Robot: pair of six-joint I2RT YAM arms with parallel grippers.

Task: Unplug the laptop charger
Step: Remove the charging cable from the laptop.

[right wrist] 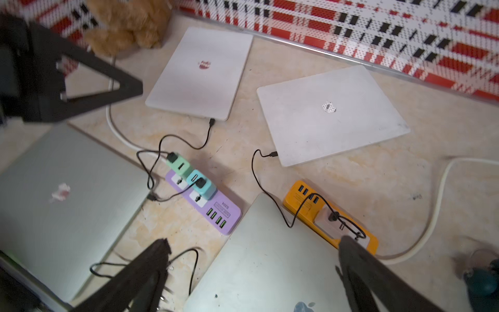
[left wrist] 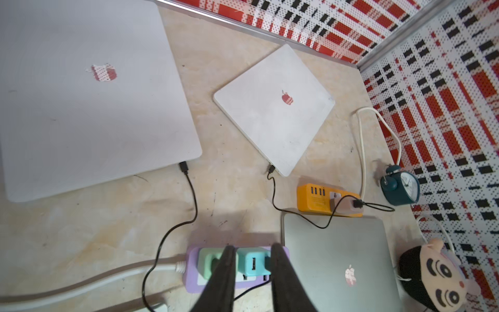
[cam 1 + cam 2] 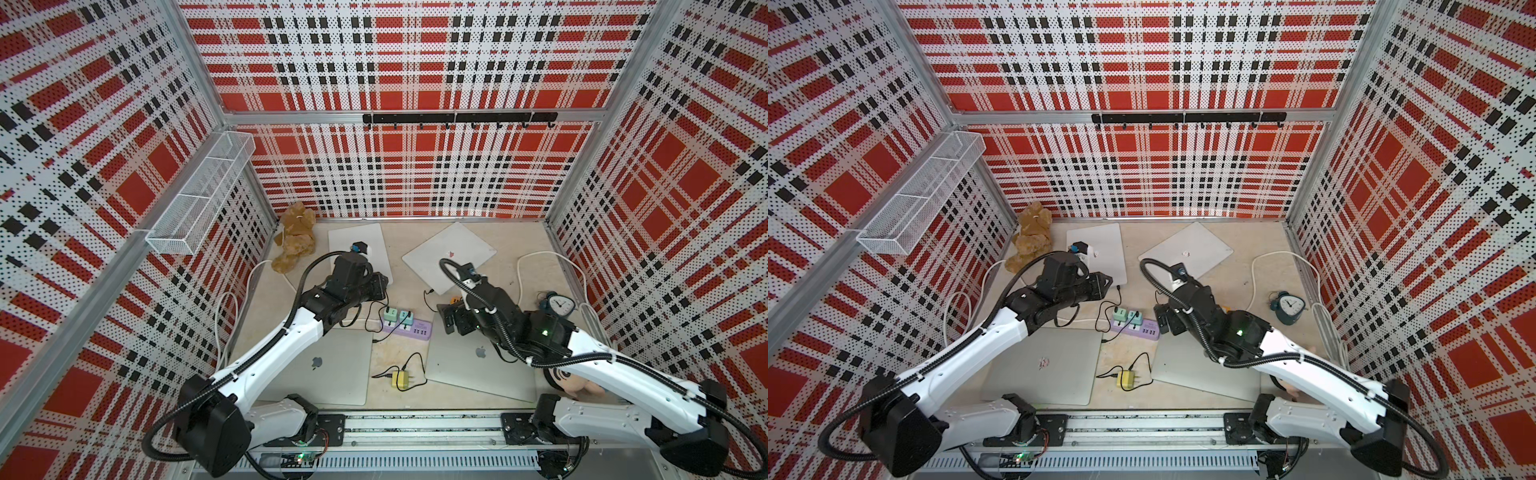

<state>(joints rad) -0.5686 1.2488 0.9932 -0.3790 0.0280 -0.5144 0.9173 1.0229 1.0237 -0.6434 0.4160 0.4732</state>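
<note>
Left gripper (image 2: 253,246) hovers over the purple power strip (image 1: 226,213), jaws part-open and empty, framing the teal charger (image 2: 251,263), which sits plugged in beside the green charger (image 1: 178,164). It looks clear of both, though that's hard to judge. Right gripper (image 1: 253,240) hangs with jaws wide, holding nothing. A yellow charger (image 3: 401,379) lies loose on the desk (image 3: 395,353)

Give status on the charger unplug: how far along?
Looks partly done: one yellow charger lies loose, prongs bare. In hand: nothing. The left claw hangs partly open, pointed at the purple strip; the right claw is wide open and empty. Left: the teal charger and green charger sit in that strip, the white charger in the orange strip, if that is meant too.
</note>
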